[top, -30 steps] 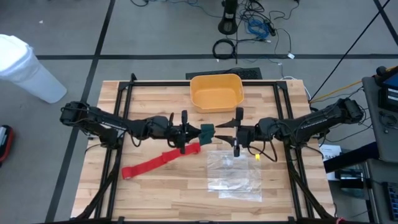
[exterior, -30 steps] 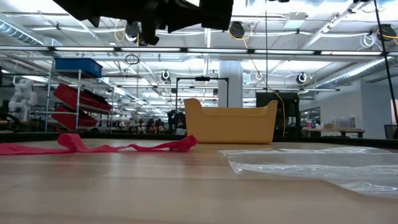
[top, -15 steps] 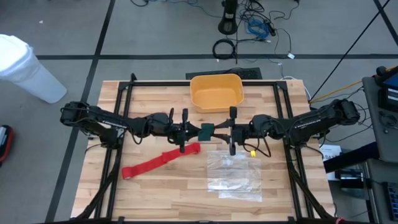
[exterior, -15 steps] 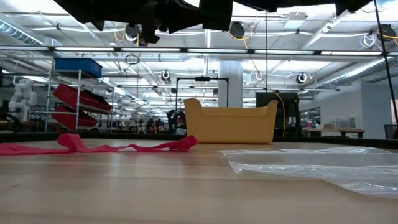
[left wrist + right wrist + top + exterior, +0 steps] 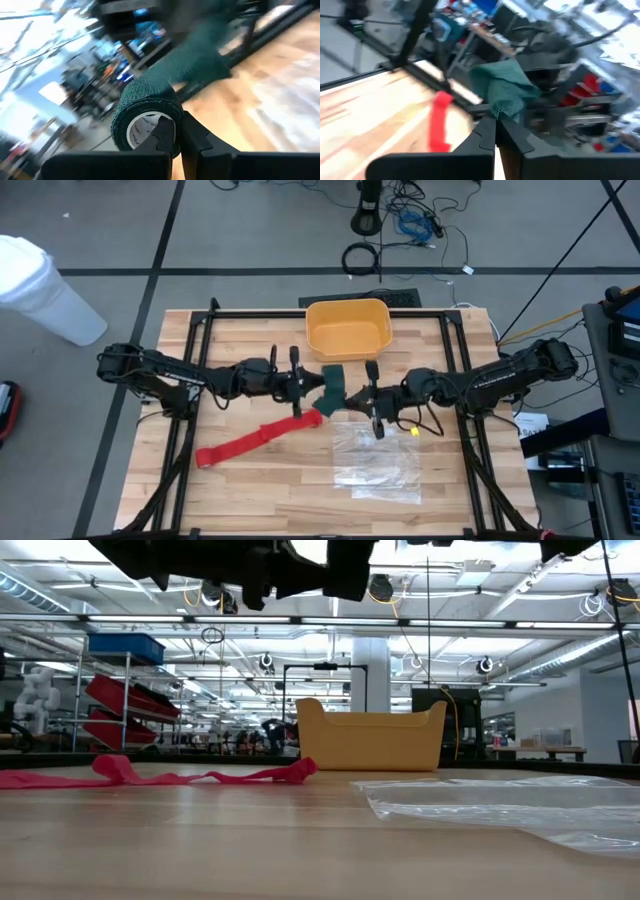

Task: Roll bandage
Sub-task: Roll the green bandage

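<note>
A dark green bandage roll (image 5: 145, 120) with a white core hangs above the table's middle, between my two grippers. My left gripper (image 5: 312, 387) is shut on the roll. My right gripper (image 5: 353, 396) is shut on the roll's loose green end (image 5: 504, 90). Both point level at each other. A long red bandage strip (image 5: 258, 438) lies flat on the wood below them, one end bunched (image 5: 296, 772) under the green roll. My left gripper has its fingers shut on the roll's wall (image 5: 170, 117) beside the white core, coming in level from the table's left. Whether one finger reaches into the core I cannot tell. The roll is lifted clear of the table. My right gripper pinches the green fabric's free end (image 5: 501, 111) between its two fingertips, level from the table's right. The fabric bunches up just past the fingertips and runs on to the roll, clear of the table.
A yellow bin (image 5: 347, 328) stands at the table's far middle. A clear plastic bag (image 5: 378, 462) lies flat near the front, right of the red strip. A black frame rail (image 5: 200, 380) runs along each side of the table.
My right gripper has shifted slightly toward the table's front, beside the green roll, and has shut on its loose end. The green fabric now shows spread wider between the two grippers. The red strip has stayed where it was.
</note>
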Available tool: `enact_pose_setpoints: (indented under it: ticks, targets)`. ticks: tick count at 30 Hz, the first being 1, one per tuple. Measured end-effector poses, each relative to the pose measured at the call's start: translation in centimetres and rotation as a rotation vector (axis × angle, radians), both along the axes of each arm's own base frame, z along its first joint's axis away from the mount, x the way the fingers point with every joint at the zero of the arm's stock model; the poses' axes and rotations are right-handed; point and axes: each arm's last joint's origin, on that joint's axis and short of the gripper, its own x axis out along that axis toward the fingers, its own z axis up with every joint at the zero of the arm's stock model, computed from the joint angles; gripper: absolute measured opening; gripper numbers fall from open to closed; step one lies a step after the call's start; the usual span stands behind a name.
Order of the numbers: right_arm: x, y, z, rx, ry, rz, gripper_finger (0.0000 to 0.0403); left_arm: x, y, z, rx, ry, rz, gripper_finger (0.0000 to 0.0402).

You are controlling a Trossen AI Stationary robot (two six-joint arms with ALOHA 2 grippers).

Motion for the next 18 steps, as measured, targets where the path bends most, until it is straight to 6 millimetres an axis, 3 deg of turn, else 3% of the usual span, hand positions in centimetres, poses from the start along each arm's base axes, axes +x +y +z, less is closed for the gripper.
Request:
enact_pose_setpoints:
  ticks: [6, 11, 15, 18]
  targets:
    - [-0.3, 1.0, -1.7, -0.002, 0.176, 0.112, 0.0000, 0.0, 0.4, 0.7, -0.019, -0.075, 0.118, 0.0010]
    - [-0.3, 0.7, -3.5, 0.091, 0.359, 0.118, 0.0000, 0.0, 0.1, 1.3, -0.024, -0.136, 0.037, 0.0010]
    - [0.2, 0.3, -4.3, 0.122, 0.392, 0.064, 0.0007, 0.0, -0.1, 1.4, -0.025, -0.144, -0.044, 0.0010]
    - [0.5, 0.2, -4.6, 0.149, 0.398, 0.058, 0.0035, 0.0, -0.1, 1.2, -0.026, -0.129, -0.044, 0.0010]
